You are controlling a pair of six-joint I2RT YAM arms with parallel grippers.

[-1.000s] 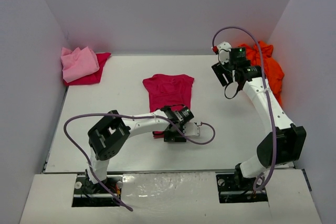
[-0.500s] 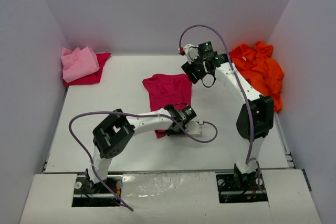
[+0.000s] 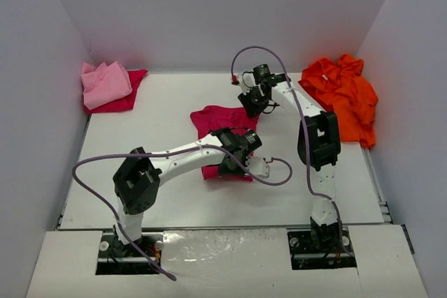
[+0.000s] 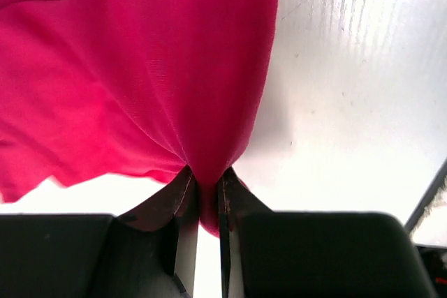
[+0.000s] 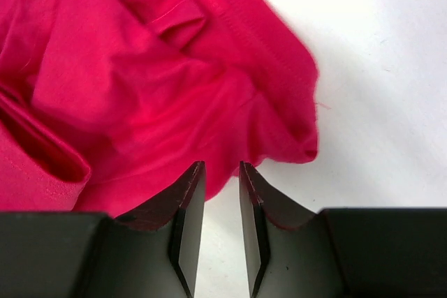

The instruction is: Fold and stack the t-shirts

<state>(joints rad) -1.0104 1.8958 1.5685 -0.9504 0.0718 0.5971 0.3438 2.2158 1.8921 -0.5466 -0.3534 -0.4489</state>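
A crimson-magenta t-shirt (image 3: 211, 121) lies crumpled on the white table (image 3: 174, 95) at mid-field. My left gripper (image 3: 226, 166) is at its near edge. In the left wrist view the gripper (image 4: 208, 190) is shut on a pinched fold of this shirt (image 4: 133, 82), which hangs lifted off the table. My right gripper (image 3: 251, 106) is at the shirt's far right corner. In the right wrist view it (image 5: 221, 172) is narrowly open and empty, its tips at the edge of the shirt (image 5: 140, 82). An orange t-shirt (image 3: 342, 92) lies bunched at the far right.
A folded light pink t-shirt (image 3: 105, 83) rests on another crimson one (image 3: 133, 92) at the back left corner. White walls (image 3: 42, 102) enclose the table on three sides. Purple cables (image 3: 279, 172) loop from both arms over the table.
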